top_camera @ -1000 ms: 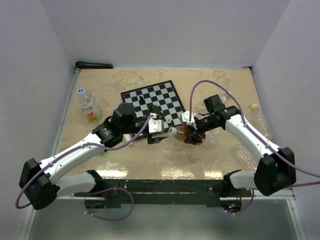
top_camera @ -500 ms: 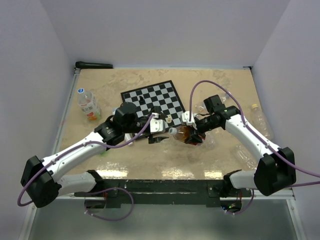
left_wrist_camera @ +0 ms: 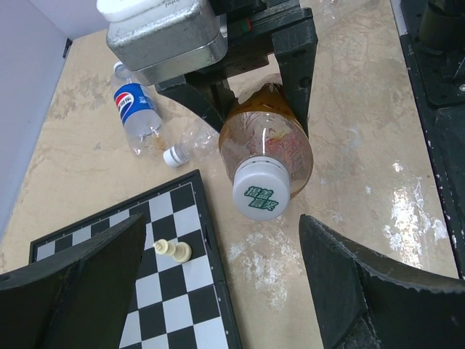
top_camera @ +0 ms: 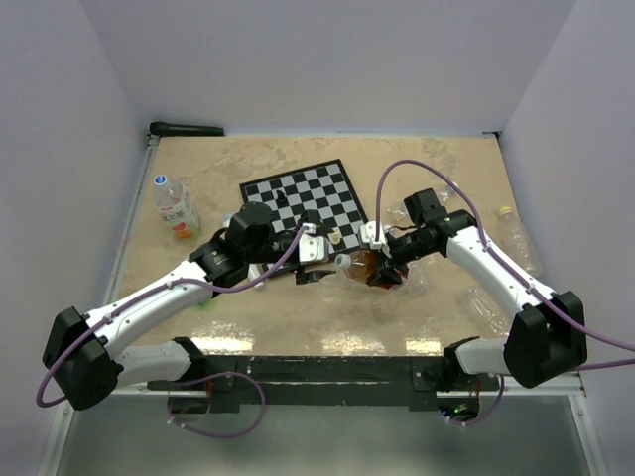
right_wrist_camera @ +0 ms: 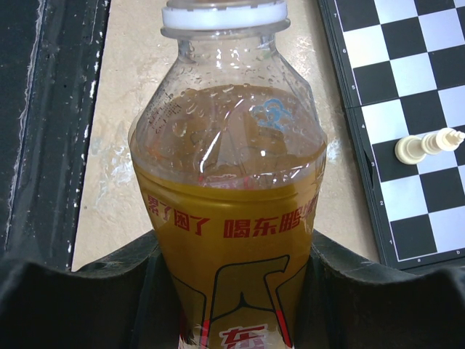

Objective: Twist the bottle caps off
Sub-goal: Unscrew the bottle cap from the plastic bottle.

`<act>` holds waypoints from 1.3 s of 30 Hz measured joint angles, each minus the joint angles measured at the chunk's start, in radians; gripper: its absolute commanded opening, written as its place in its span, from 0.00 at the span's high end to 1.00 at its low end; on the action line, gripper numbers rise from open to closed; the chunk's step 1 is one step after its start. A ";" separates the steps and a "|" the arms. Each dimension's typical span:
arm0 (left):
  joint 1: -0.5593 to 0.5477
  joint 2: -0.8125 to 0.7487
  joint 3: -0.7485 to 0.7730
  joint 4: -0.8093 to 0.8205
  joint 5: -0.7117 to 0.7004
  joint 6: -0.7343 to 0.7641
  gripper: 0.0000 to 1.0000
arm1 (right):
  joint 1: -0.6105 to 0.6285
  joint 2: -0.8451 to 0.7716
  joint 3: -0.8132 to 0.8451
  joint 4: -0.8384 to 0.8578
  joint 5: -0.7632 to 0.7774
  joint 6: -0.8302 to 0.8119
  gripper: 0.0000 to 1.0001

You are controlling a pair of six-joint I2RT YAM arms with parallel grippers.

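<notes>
While gaping wide on nothing, aims left hand (left_wrist_camera: pixel 221 240) straight at cap (left_wrist_camera: pixel 260 190), just ahead, centred, untouched; beyond, lays long axis of bottle (left_wrist_camera: pixel 265 142) on that same line, body clamped in partly closed right hand (right_wrist_camera: pixel 232 287); leaves left nearer for the twist

The big white cap (left_wrist_camera: pixel 261 195) is still screwed on the brown bottle (left_wrist_camera: pixel 265 142). It is round, with green letters on its flat top. The bottle is tipped on its side, so in the top view the cap points to 9 o'clock. In the left wrist view a small white cap (left_wrist_camera: pixel 174 155) lies at 10 o'clock from it. A blue cap (top_camera: pixel 160 181) sits on the left bottle (top_camera: pixel 176 210), at the table's 9 o'clock side. A yellow cap (top_camera: pixel 505 211) sits on the right bottle (top_camera: pixel 518 238), at 3 o'clock.
</notes>
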 measured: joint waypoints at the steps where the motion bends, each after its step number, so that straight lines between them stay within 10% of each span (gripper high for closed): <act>1: 0.000 0.000 0.000 0.002 0.000 0.000 0.10 | 0.000 0.002 0.000 0.000 0.000 0.000 0.94; 27: -0.003 0.079 0.051 0.018 0.087 -0.045 0.39 | 0.000 0.012 0.000 -0.001 0.000 -0.002 0.94; 31: -0.003 0.097 0.053 0.010 0.108 -0.054 0.54 | 0.000 0.012 0.000 -0.001 0.000 -0.002 0.94; 34: -0.004 0.107 0.060 -0.002 0.127 -0.069 0.99 | -0.003 0.012 0.000 0.000 0.001 -0.001 0.94; 39: -0.006 0.111 0.065 -0.004 0.126 -0.108 1.00 | -0.008 0.012 0.000 -0.003 0.004 -0.002 0.94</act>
